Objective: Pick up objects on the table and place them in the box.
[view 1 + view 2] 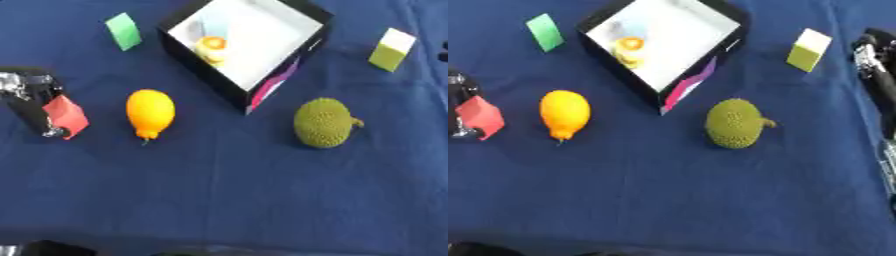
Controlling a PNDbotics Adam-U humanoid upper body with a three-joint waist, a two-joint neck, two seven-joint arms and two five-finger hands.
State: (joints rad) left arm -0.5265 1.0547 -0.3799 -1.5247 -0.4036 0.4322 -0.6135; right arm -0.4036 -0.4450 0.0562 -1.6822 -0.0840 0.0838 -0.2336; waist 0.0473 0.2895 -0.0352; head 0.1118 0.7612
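Blue cloth covers the tabletop (227, 200), where the left hand (31, 100) at the left edge has its fingers closed on a red block (66, 116), the box (302, 37) sits at the far edge, and the right hand (877, 60), fingers unclear, shows at the right edge.

Your box (302, 37) sits far centre on the cloth (227, 190), a small fruit piece (211, 46) inside it. Left of it stands a block (123, 31); right, another block (391, 49). Nearer you lie a lemon (150, 112) at left and a bumpy fruit (324, 122) at right. A third block (66, 116) touches your left hand (26, 97).
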